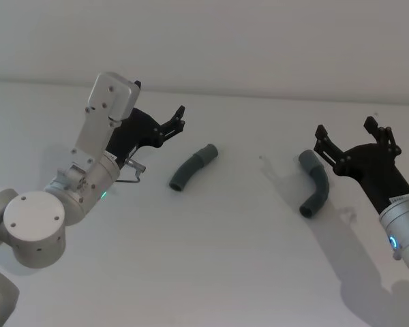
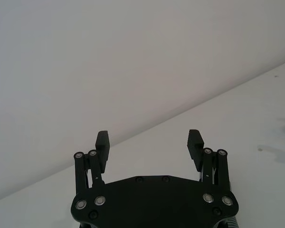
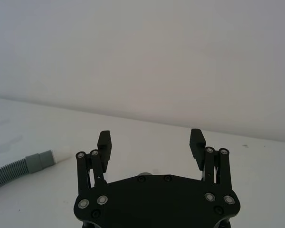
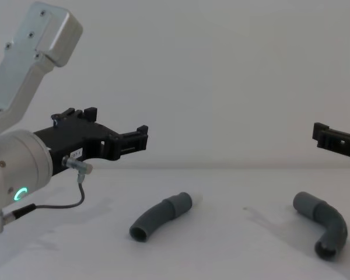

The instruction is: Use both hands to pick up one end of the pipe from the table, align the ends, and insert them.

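Note:
Two dark grey curved pipe pieces lie apart on the off-white table (image 1: 245, 259). The left piece (image 1: 193, 167) (image 4: 160, 217) is just right of my left gripper (image 1: 174, 122) (image 4: 118, 123), which hovers above the table. That gripper's fingers (image 2: 103, 138) stand open and hold nothing (image 2: 148, 140). The right piece (image 1: 315, 184) (image 4: 324, 224) lies just left of my right gripper (image 1: 346, 129) (image 4: 325, 134), which is also raised, open and empty (image 3: 151, 140). The right wrist view catches a ribbed pipe piece (image 3: 12, 171) with a grey cuff (image 3: 40, 160) and a white tip (image 3: 61, 154).
A plain pale wall (image 1: 259, 41) rises behind the table. A thin grey cable (image 4: 58, 204) loops under my left wrist. The stretch of table between the two pipe pieces is bare.

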